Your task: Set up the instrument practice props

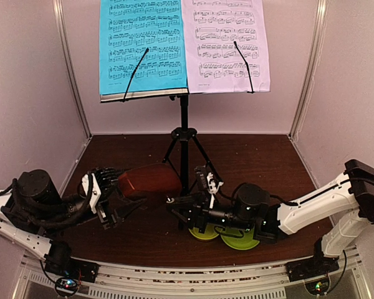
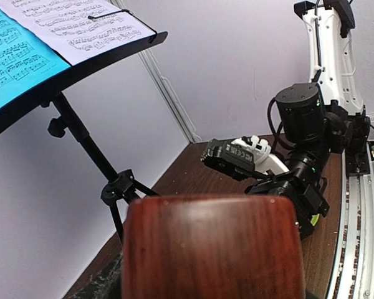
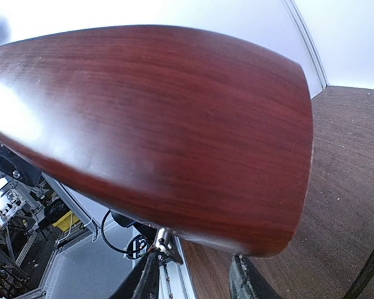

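stand (image 1: 184,124) and both sheets (image 1: 142,43) already up, so it's metronome (image 1: 151,180) time. left gripper (image 1: 119,194) is clamped on one end, holding it sideways by the stand legs, long axis running across toward the right gripper (image 1: 174,207), jaws spread beside it. next: close the right gripper on its silver key

Printed music, staves and notes, covers the cyan sheet (image 1: 143,43) and the pale lilac sheet (image 1: 227,43) on the music stand (image 1: 184,124). No title, word or number is legible.
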`<move>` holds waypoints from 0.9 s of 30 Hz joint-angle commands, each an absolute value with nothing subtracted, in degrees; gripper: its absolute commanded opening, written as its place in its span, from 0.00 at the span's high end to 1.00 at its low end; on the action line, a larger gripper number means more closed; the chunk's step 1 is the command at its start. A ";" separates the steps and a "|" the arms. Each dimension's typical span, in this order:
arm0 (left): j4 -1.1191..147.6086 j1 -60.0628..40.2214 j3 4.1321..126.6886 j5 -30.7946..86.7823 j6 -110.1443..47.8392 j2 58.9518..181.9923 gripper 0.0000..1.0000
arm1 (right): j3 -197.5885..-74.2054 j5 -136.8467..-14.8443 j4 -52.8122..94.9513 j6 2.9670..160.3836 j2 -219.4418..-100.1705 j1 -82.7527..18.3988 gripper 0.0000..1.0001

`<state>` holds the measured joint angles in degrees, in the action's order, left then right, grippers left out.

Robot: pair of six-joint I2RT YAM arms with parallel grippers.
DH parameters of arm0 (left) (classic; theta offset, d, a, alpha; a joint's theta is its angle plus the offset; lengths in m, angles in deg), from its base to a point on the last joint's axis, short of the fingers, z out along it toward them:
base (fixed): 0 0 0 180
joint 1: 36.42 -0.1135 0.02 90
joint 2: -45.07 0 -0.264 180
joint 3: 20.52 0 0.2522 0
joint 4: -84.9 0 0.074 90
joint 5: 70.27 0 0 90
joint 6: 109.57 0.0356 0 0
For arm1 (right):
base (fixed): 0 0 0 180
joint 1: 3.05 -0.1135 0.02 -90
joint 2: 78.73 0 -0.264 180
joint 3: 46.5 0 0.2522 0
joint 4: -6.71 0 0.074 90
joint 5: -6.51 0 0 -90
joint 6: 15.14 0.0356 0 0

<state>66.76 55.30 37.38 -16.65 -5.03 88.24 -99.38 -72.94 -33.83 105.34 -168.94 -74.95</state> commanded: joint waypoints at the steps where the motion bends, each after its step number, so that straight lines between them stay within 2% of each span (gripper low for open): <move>1: 71.16 55.42 39.29 -16.26 -1.23 87.84 1.00 | -99.94 -71.34 -36.81 105.45 -166.69 -75.47 0.61; 7: 70.92 55.42 39.22 -18.07 0.58 88.33 1.00 | -100.44 -70.25 -36.26 105.50 -166.19 -75.47 0.63; 18: 69.28 55.43 39.99 -19.37 2.25 88.06 1.00 | -100.42 -70.56 -34.10 106.12 -165.49 -75.64 0.61; 27: 70.50 55.42 40.63 -15.64 4.60 85.51 1.00 | -98.04 -70.93 -35.65 105.12 -165.70 -75.65 0.53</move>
